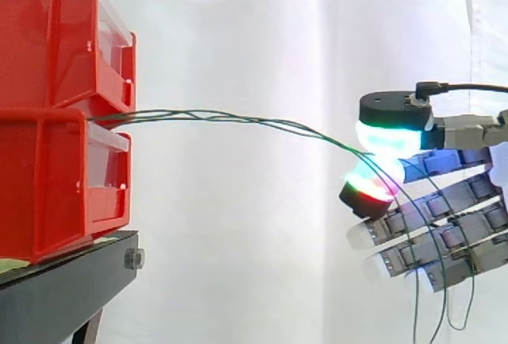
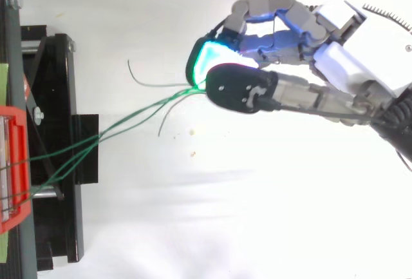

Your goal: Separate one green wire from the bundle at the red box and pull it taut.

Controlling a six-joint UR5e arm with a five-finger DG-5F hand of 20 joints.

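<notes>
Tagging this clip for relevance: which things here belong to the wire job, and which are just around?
Job: green wires, pinched between the hand's pads; red bins they run from; hand.
Just there: black stand under the bins; white curtain; small crumbs on the white surface.

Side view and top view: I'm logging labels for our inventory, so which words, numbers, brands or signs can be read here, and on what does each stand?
None: no word, number, brand or sign can be read on the red bins, the black stand, the green wires or the robot hand.
</notes>
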